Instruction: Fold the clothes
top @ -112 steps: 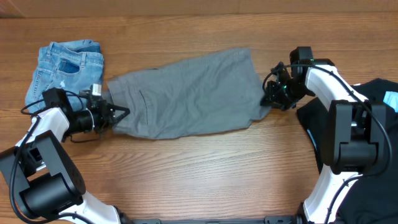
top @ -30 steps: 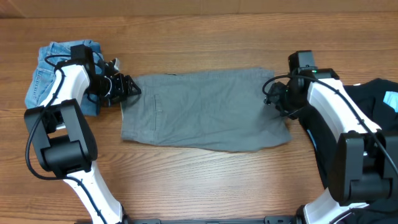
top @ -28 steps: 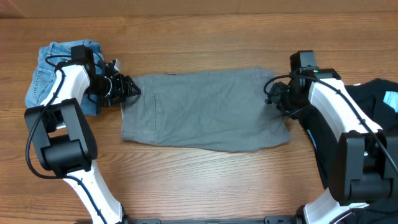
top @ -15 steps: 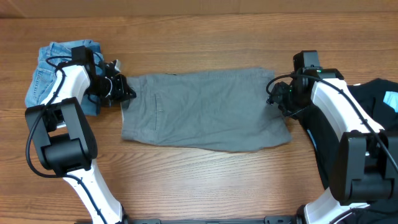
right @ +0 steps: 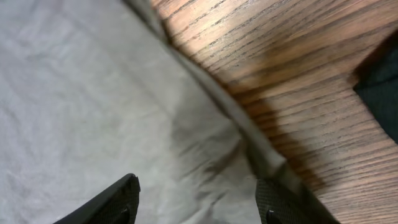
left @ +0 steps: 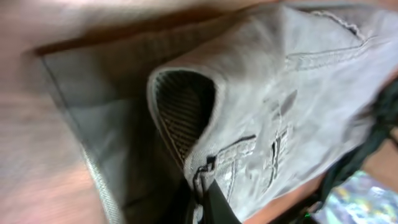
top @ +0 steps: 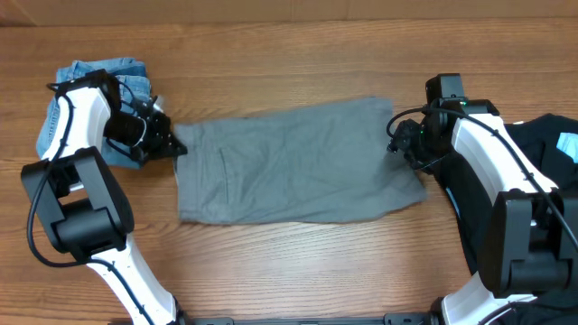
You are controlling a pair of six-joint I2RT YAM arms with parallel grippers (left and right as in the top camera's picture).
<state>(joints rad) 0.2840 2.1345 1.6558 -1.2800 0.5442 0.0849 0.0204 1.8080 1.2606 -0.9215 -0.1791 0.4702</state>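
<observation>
Left gripper (top: 173,146) pinches one end of the shorts (top: 289,162). Right gripper (right: 196,199), jaws spread, sits over the opposite end, near its edge; contact unclear.

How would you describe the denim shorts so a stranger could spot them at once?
On the wooden table, go to the upper left of the overhead view. A small folded bundle lies there: the denim shorts. They alone are faded light blue, next to spread grey-khaki shorts and far from the black top.
</observation>
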